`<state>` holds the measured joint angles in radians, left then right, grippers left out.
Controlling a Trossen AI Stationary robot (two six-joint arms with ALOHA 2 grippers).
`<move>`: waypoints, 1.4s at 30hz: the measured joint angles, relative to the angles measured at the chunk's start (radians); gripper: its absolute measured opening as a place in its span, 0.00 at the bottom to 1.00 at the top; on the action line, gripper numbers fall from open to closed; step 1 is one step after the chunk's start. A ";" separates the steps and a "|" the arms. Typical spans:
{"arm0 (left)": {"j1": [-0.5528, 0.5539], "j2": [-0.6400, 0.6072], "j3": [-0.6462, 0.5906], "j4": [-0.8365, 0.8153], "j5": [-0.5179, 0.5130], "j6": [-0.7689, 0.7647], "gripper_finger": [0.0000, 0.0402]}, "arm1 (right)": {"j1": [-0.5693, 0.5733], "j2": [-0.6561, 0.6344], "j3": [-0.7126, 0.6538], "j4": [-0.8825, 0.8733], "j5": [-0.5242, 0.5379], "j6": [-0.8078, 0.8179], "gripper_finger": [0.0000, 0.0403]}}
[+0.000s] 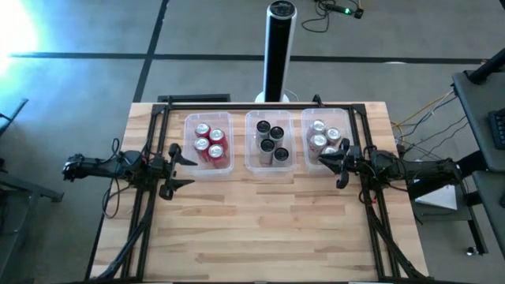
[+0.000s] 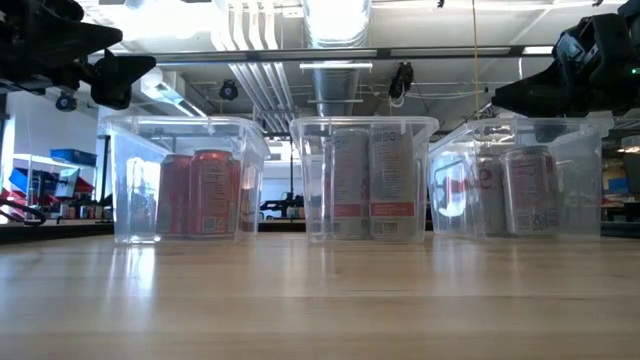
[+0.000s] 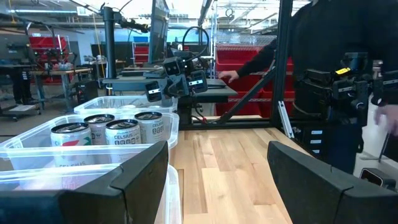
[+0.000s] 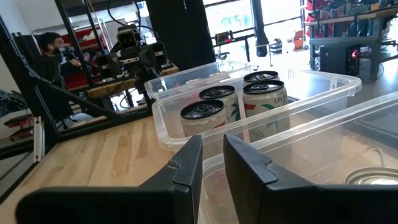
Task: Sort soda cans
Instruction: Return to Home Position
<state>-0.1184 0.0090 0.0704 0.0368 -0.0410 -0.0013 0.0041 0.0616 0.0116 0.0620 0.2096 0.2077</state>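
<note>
Near edge: your desk [image 1: 260, 237] is pale wood planking with no can standing loose on it. Every can in view sits in a tub, so I judge the sorting done and the arms only need parking.

Mid-desk, left: the left end effector [image 1: 183, 172] hangs just beside the outer near corner of the left bin [image 1: 208, 115]. Its fingers are spread wide and carry nothing, which fits an arm that is waiting.

Mid-desk, right: the right end effector [image 4: 211, 155] hovers over the near edge of the right bin [image 1: 323, 110]. Its fingers are drawn almost together, with a slim gap and nothing pinched between them. It is low enough that the bin wall fills the lower right of its wrist view, so lift clear before you swing it outward.

Far half, three clear tubs stand in a row, one kind to each and all upright:
- The red cans [image 1: 210, 143] are in the left bin.
- The white-pink cans [image 1: 271, 142], dark-topped, are in the middle bin [image 1: 269, 113].
- The silver cans [image 1: 322, 136] are in the right bin.

The row sits between the arms, probably so either arm can reach it.

Beyond the desk's far edge stands a black column [image 1: 279, 47] on a grey concrete floor. The room is a workshop with red shelving [image 3: 245, 56] and ceiling ducts [image 2: 270, 80]. A person in dark clothing [image 3: 329, 43] stands close by the desk.
</note>
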 joint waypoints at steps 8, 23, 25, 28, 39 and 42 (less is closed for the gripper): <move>0.000 0.000 0.000 0.000 0.000 0.000 0.65 | 0.000 0.000 0.000 0.000 0.000 0.001 0.17; 0.000 0.000 0.000 0.000 0.000 0.000 0.65 | 0.000 0.000 0.000 0.000 0.000 0.000 0.22; 0.000 0.000 0.000 0.000 0.000 0.000 0.65 | 0.000 0.000 0.000 0.000 0.000 0.000 0.21; 0.000 0.000 0.000 0.000 0.000 0.000 0.65 | 0.000 0.000 0.000 0.000 0.000 0.000 0.19; 0.000 0.000 0.000 0.000 0.000 0.000 0.65 | 0.000 0.000 0.000 0.000 0.000 0.000 0.15; 0.000 0.000 0.000 0.000 0.000 0.000 0.65 | 0.000 0.000 0.000 0.000 0.000 0.000 0.15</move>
<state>-0.1184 0.0090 0.0708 0.0367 -0.0411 -0.0013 0.0040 0.0616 0.0116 0.0620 0.2092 0.2074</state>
